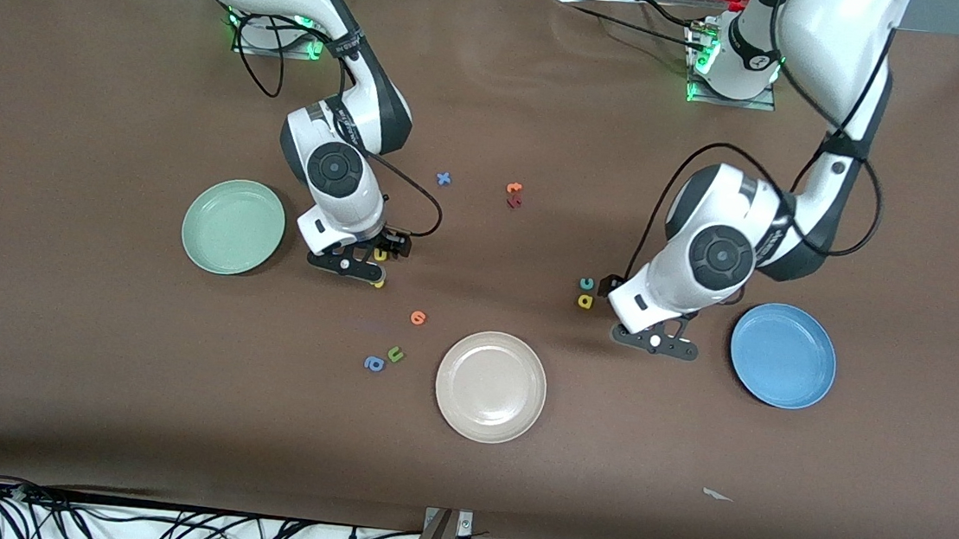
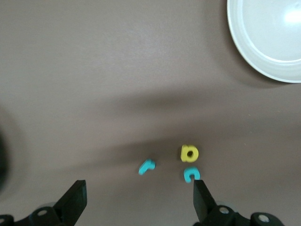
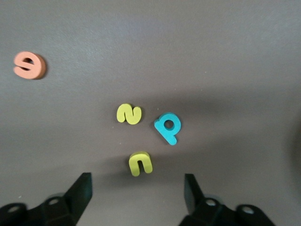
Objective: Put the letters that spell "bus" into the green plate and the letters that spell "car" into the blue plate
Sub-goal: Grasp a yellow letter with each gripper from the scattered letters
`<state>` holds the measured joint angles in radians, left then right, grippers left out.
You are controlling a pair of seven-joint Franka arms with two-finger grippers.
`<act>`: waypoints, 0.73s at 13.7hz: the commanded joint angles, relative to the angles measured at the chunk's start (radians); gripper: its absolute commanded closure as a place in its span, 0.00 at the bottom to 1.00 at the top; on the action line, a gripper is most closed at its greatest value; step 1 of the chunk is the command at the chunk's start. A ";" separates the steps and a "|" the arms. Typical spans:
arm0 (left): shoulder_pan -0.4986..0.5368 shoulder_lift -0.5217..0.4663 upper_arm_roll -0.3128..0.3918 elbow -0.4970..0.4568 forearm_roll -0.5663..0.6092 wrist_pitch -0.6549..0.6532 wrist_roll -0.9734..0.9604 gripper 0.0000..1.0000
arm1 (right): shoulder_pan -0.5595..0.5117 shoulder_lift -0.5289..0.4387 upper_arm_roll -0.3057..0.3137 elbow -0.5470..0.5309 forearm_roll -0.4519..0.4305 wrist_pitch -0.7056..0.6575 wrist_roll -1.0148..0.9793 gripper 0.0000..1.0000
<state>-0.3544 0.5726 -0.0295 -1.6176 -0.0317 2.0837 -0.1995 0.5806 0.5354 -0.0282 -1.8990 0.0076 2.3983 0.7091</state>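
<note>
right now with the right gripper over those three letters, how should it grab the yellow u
Take the yellow u from straight above, pinching across its two upright legs. It lies flat on the table, apart from the yellow s and the teal b, so the open right gripper has room for a finger on each outer flank.

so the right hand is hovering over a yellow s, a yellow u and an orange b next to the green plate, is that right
Not quite: the b under the right hand is teal-blue, not orange. The right wrist view shows it beside the yellow s and yellow u; the only orange letter there lies apart from them. The group does sit next to the green plate.
</note>
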 commanded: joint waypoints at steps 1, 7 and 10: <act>-0.026 0.070 0.011 0.025 -0.024 0.074 -0.059 0.00 | 0.034 0.008 -0.005 -0.071 0.005 0.107 0.033 0.22; -0.083 0.156 0.011 0.025 -0.017 0.211 -0.170 0.02 | 0.039 0.035 -0.009 -0.065 -0.009 0.145 0.033 0.50; -0.116 0.174 0.011 -0.005 -0.014 0.274 -0.208 0.04 | 0.039 0.043 -0.012 -0.063 -0.012 0.165 0.027 0.52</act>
<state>-0.4467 0.7302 -0.0301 -1.6166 -0.0320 2.3123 -0.3846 0.6108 0.5700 -0.0311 -1.9615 0.0065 2.5299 0.7311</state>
